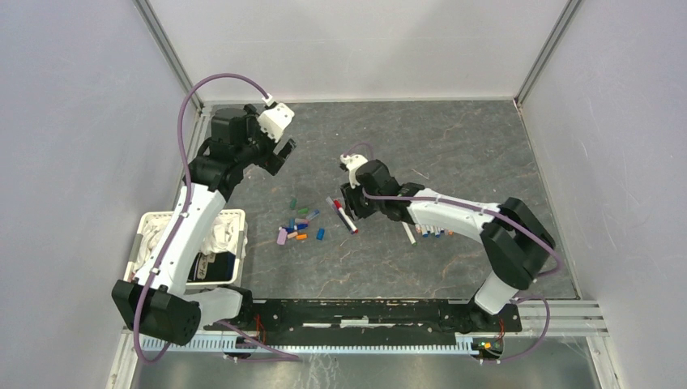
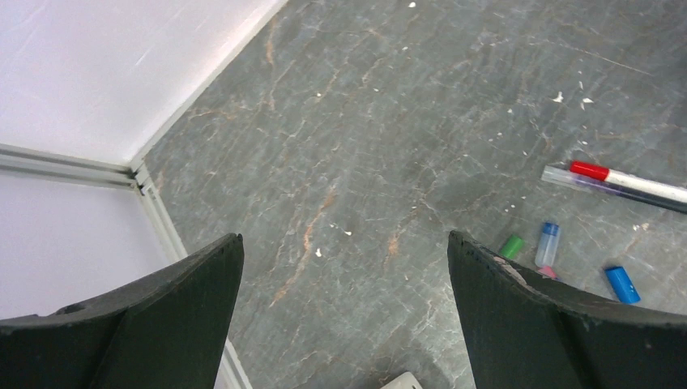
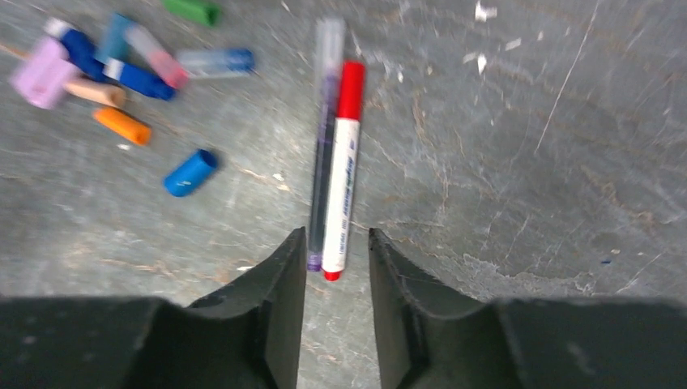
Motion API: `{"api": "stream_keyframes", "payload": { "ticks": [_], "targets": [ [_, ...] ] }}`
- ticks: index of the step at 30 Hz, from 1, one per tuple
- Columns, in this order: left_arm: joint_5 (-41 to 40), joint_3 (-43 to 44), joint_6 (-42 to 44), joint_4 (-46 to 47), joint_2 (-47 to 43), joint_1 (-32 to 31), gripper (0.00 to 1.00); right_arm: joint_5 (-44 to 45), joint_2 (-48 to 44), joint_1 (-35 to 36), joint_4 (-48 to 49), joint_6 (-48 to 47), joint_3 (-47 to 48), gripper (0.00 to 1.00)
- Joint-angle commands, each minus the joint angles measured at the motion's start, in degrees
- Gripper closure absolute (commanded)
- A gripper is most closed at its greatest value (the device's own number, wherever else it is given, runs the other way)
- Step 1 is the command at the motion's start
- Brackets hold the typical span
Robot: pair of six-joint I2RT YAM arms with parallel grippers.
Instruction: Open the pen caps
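Nearest the right wrist camera, the right gripper (image 3: 336, 239) has its dark fingers (image 3: 275, 308) set narrowly apart, low over the grey stone-patterned table (image 1: 454, 146). The near ends of two pens lie in the mouth of that gap: a white pen (image 3: 342, 186) with its red cap (image 3: 351, 89) on, and, touching its left side, a dark-barrelled pen (image 3: 326, 121) with a clear cap. A strip of bare table shows between the white pen and the right-hand finger, so neither pen is pinched and both lie flat. Up and to the left in that view the loose pen caps (image 3: 121, 126) are scattered: an orange one, a blue cap (image 3: 190, 172) apart from the rest, a lilac cap (image 3: 40, 73), a green cap (image 3: 193, 10) at the top edge, and several blue and clear ones touching each other. From above, this cluster lies between the two arms, just left of the pen pair. A few more pens (image 1: 425, 232) show partly under the right forearm. The left gripper (image 2: 344, 239) is raised over bare table near the far left corner, its fingers (image 2: 518, 324) spread wide with nothing between them. A white basket (image 1: 235, 215) holding pale crumpled material stands beside the left arm's base.
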Motion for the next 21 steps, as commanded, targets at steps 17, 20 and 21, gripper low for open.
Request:
{"api": "stream_keyframes", "payload": {
  "ticks": [17, 20, 21],
  "targets": [
    [-4.6, -6.9, 7.8, -0.7, -5.9, 2.7, 0.0, 5.2, 9.4, 0.3, -5.2, -2.7, 7.7, 0.53],
    [-2.7, -7.0, 6.7, -2.9, -3.4, 2.8, 0.0, 4.9, 9.0, 0.3, -5.5, -2.6, 8.3, 0.52],
    [-1.9, -6.1, 5.9, -4.1, -2.3, 2.8, 0.0, 4.1, 9.1, 0.4, -5.4, -2.5, 8.6, 0.52]
  ]
}}
